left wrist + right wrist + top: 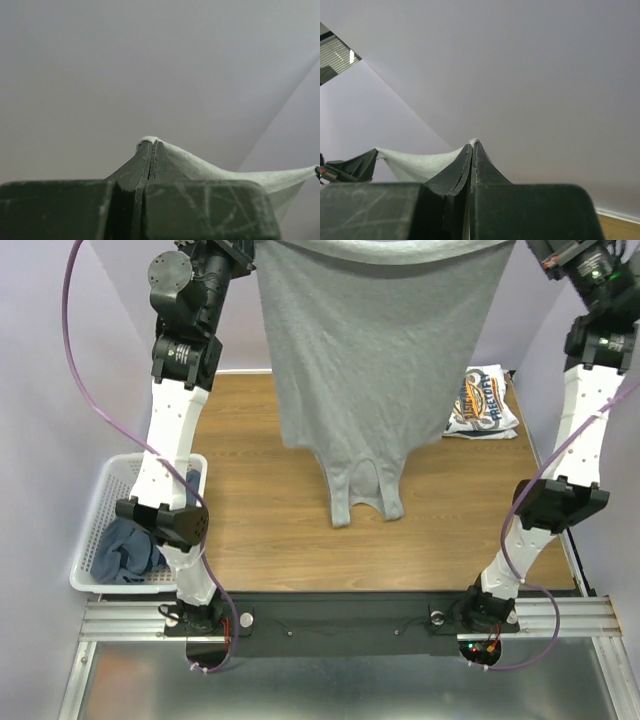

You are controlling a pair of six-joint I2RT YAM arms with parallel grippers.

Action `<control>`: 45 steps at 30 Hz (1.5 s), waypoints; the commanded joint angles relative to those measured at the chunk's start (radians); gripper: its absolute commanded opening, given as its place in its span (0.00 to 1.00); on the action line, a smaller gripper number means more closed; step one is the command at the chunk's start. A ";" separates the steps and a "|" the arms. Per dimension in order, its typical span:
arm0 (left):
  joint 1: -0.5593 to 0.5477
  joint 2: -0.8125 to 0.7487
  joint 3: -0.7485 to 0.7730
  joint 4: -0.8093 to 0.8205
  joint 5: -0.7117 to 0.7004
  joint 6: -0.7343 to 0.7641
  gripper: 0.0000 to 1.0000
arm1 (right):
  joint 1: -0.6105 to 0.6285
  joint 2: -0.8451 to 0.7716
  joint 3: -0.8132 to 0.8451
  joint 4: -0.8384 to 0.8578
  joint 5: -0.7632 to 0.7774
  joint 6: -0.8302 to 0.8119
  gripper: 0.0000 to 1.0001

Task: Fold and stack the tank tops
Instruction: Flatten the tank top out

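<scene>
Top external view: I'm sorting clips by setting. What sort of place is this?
Probably a robotics lab cell: left arm and right arm bolted to a metal rail, plain screen walls closing in a wooden table.

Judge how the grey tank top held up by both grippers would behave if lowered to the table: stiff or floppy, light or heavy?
Probably floppy: the grey tank top hangs limp from the left gripper and right gripper, straps dangling at the bottom. Likely light: two small pinches of cloth carry it all. It may crumple on landing.
</scene>
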 commanded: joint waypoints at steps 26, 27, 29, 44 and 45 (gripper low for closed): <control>0.224 -0.379 -0.568 0.387 0.376 -0.261 0.00 | 0.180 -0.408 -0.575 -0.011 0.181 -0.293 0.00; 0.221 -0.452 -0.630 0.385 0.378 -0.251 0.00 | 0.180 -0.478 -0.613 -0.040 0.195 -0.318 0.00; 0.211 -0.561 -0.692 0.373 0.378 -0.227 0.00 | 0.180 -0.583 -0.654 -0.065 0.203 -0.330 0.00; 0.203 -0.849 -0.699 0.197 0.356 -0.193 0.00 | 0.180 -0.764 -0.521 -0.234 0.204 -0.324 0.00; 0.203 -0.835 -0.703 0.197 0.352 -0.192 0.00 | 0.180 -0.752 -0.524 -0.234 0.206 -0.327 0.00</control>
